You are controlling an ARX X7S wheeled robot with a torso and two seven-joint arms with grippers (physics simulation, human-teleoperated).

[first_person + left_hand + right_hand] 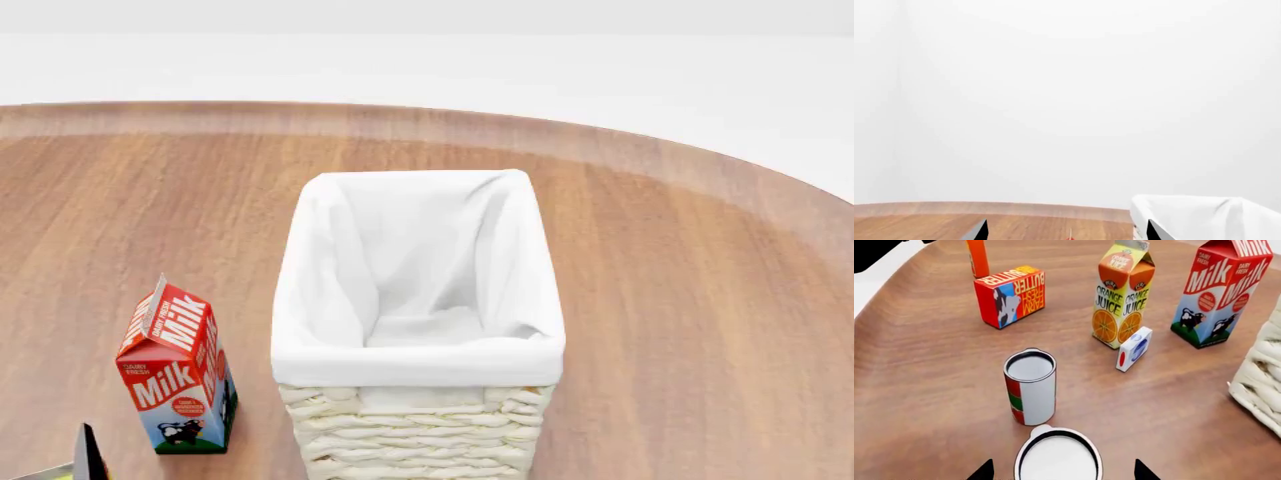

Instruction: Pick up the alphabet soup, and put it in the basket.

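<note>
In the right wrist view the alphabet soup can point(1057, 457) stands upright on the wooden table. Only its silver-white top shows; its label is hidden. My right gripper point(1062, 472) is open, with one black fingertip on each side of the can and a gap to it on both sides. The cream wicker basket point(416, 440) with its white liner stands mid-table in the head view; its woven wall shows in the right wrist view point(1261, 385). My left gripper point(1067, 232) is open and empty, above the table beside the basket's liner point(1201, 215).
A red and green can point(1031, 387) stands just beyond the soup can. Further off are a butter box point(1011, 296), an orange juice carton point(1122, 295), a small white box point(1134, 348) and a milk carton point(1221, 292), which also shows in the head view point(176, 368).
</note>
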